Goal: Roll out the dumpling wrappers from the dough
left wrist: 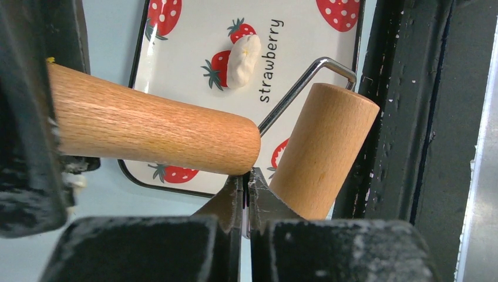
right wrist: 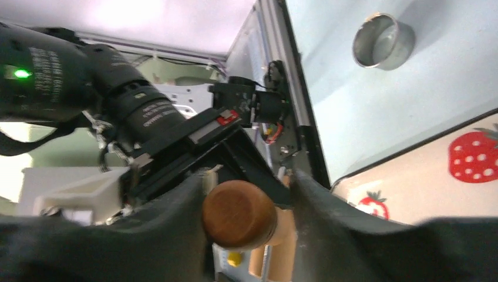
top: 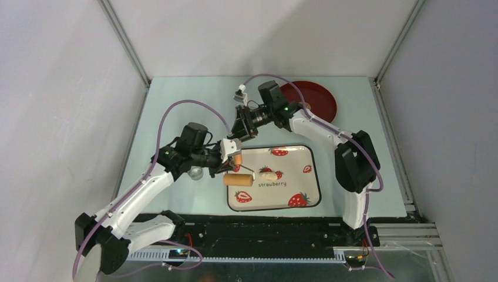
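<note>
- The left gripper [left wrist: 245,179] is closed. Its 2 fingers are pressed together at the narrow end of the rolling pin [top: 236,176], where the wooden handle [left wrist: 152,126] meets the bent metal wire. The handle hides exactly what the tips pinch.
- It holds the rolling pin over the tray's [top: 293,170] left edge. The wooden drum [left wrist: 323,153] is about midway along that edge, and the handle slants up and away toward the far-left corner.
- Whether the drum touches the tray cannot be told.
- The right gripper [right wrist: 246,182] reaches in over the tray's far-left corner with its jaws parted. In the right wrist view, the round butt of the handle sits between its 2 fingers [right wrist: 176,235].
- One finger lies close against the butt, and a gap shows on the other side. Whether either pad presses on the wood cannot be told.
- The dough [top: 268,174] is 1 small pale lump lying near the tray's middle, partly over a printed strawberry and just beside the word "strawberry". It is apart from the drum and touched by neither gripper.
- A shiny metal ring [top: 195,173] stands on the table off the tray's left side, under the left arm.
- A red plate [top: 314,101] sits beyond the tray's far-right corner, well apart from it, behind the right arm.
</note>
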Controlling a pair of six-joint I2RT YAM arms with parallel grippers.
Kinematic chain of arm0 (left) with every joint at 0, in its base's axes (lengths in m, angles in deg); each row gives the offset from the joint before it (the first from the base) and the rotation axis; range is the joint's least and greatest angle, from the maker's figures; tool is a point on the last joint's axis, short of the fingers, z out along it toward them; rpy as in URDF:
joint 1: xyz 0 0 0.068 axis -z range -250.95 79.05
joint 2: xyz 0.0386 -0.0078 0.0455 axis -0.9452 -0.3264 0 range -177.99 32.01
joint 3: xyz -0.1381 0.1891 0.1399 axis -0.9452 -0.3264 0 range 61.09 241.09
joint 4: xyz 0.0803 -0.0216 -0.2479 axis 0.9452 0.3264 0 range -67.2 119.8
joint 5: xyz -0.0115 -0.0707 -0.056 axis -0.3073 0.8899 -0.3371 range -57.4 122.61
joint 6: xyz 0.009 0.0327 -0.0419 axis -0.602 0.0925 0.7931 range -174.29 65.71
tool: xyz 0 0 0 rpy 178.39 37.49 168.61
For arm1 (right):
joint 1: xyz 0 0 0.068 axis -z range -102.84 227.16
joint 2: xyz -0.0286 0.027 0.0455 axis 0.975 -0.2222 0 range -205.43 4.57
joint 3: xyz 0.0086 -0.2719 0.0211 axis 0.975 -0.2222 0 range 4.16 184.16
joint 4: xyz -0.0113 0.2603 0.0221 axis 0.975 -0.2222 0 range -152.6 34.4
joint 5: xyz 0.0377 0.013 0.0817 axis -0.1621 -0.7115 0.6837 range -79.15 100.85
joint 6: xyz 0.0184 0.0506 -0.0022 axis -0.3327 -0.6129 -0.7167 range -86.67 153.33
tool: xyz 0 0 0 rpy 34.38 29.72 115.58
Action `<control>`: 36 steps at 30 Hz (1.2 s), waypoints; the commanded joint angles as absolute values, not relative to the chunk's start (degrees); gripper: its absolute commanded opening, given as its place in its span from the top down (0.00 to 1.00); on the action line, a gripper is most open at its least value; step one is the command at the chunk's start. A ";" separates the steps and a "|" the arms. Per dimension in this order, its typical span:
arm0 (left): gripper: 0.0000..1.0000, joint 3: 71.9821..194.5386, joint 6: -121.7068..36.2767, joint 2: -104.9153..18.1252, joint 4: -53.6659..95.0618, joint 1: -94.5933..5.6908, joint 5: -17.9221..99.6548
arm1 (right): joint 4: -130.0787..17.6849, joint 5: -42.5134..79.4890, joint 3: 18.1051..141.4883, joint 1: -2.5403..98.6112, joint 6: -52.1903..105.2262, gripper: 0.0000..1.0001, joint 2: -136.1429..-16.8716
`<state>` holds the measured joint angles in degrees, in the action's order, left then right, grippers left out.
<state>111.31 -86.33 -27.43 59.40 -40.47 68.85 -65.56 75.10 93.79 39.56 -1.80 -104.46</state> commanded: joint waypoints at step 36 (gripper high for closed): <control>0.04 117.82 -64.53 -27.08 38.37 -37.78 63.24 | -52.93 24.51 67.95 37.95 -8.94 1.00 -70.91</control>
